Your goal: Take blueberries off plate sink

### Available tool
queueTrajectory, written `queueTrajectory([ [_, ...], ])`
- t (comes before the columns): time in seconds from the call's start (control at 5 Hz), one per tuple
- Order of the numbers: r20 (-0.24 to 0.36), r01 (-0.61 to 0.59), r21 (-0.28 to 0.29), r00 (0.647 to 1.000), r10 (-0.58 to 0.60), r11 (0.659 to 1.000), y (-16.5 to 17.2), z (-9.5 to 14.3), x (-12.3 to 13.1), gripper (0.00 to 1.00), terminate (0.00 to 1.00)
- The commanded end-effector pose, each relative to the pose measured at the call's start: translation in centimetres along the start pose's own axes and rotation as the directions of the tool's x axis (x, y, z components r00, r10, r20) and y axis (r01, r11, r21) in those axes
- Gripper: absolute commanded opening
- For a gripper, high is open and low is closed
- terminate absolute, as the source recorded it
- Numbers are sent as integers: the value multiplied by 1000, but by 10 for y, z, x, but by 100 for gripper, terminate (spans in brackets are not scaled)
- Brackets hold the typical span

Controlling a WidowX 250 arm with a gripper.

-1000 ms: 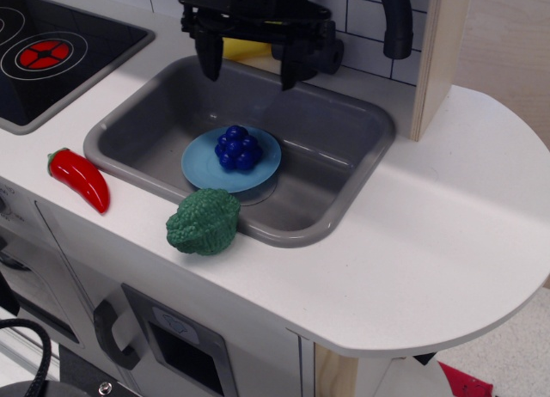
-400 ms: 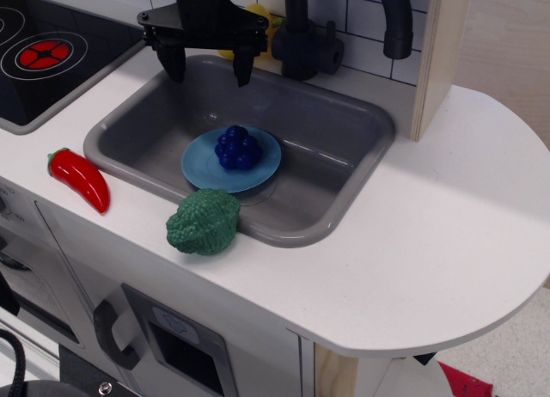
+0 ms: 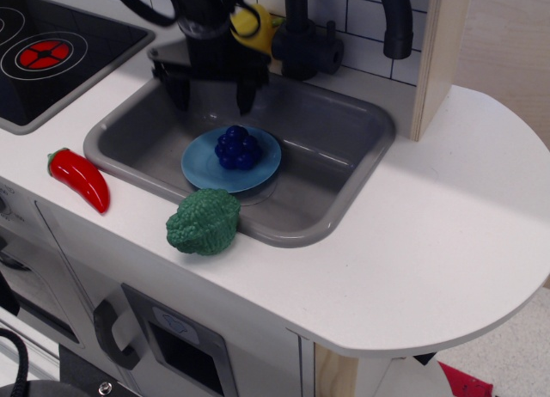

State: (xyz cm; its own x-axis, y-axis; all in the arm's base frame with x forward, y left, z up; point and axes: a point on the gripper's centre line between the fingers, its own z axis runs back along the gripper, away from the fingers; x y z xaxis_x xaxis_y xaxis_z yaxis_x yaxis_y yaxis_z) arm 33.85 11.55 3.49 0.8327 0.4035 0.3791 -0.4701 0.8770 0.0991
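The blueberries (image 3: 237,148) sit on the plate (image 3: 262,168), which lies on the floor of the sink (image 3: 344,139). The gripper (image 3: 214,97) hangs over the back of the basin, fingers spread apart and holding nothing. On the near counter lie broccoli (image 3: 204,222) and, further left, a red pepper (image 3: 80,179).

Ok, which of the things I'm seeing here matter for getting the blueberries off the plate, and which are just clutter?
Part of the job:
- blueberries, sitting on the plate
- plate, lying in the sink
- sink
- gripper, open, behind and above the plate

Just lying about:
- broccoli on the sink's front rim
- red pepper on the counter
- stovetop
- faucet
- yellow item behind the gripper
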Motion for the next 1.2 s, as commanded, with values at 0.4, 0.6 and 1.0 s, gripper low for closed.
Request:
queueTrajectory([
  [0.4, 46, -46, 17, 998, 45, 999, -16, -22, -11, 100, 0],
  [0.6, 49, -90, 40, 995, 88, 995, -19, -26, -12, 100, 0],
  [1.0, 92, -175, 46, 981, 170, 983, -20, -18, -6, 0, 0],
])
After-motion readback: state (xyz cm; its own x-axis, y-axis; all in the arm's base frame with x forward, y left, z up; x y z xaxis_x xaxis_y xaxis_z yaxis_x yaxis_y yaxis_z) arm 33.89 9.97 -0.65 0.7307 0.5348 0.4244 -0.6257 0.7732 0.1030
